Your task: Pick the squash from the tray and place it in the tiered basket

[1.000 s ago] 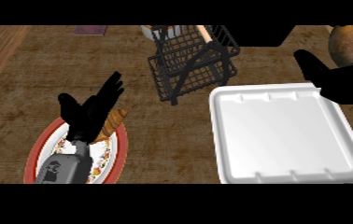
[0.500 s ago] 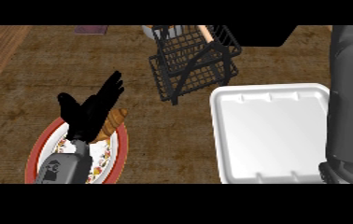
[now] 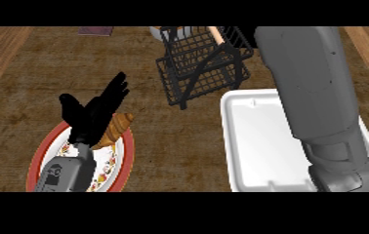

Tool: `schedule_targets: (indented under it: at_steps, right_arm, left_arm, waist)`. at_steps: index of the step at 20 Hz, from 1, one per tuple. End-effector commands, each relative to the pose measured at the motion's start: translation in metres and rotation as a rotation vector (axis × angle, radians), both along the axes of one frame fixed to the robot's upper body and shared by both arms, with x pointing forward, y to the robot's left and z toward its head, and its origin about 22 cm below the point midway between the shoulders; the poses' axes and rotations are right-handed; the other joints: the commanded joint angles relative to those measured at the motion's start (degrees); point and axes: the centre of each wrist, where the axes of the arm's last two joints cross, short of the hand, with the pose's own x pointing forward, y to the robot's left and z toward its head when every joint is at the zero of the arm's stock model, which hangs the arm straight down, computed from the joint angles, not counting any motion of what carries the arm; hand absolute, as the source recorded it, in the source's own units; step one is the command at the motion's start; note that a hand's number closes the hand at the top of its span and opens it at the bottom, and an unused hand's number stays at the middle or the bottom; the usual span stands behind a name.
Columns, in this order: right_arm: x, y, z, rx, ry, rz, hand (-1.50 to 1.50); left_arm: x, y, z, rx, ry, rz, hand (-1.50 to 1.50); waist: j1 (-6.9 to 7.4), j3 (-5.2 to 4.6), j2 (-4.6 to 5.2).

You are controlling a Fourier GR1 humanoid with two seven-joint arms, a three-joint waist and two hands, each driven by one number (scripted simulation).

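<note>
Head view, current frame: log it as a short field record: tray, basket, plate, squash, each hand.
tray: white tray at right, partly hidden by right forearm
basket: black wire tiered basket behind the tray
plate: red-rimmed plate at left, holding a croissant
squash: not visible
left hand: left hand open over the plate
right hand: out of view

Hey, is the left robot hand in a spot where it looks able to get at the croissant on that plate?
Probably yes. The left robot hand is open and sits right over the red-rimmed plate, beside the croissant, with nothing between them. Whether it touches the croissant cannot be told.
</note>
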Motion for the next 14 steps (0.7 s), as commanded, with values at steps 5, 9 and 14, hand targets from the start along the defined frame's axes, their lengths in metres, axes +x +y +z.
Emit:
schedule_targets:
  at_steps: [5,9,14]
  right_arm:
    - [0.022,0.029,-0.036,0.315,0.059,0.031,1.5]
    - [0.038,0.033,-0.073,0.347,0.089,0.119,-1.5]
    - [0.045,0.056,-0.076,0.372,0.028,0.207,-1.5]
  left_arm:
    - [0.003,-0.001,0.005,0.005,-0.006,-0.032,0.0]
    - [-0.008,-0.023,-0.003,-0.003,-0.012,-0.027,0.0]
    - [0.008,-0.014,0.018,0.007,-0.012,-0.028,0.0]
  waist:
    - [1.27,0.03,0.22]
    - [1.69,0.03,0.32]
    - [2.51,0.01,0.49]
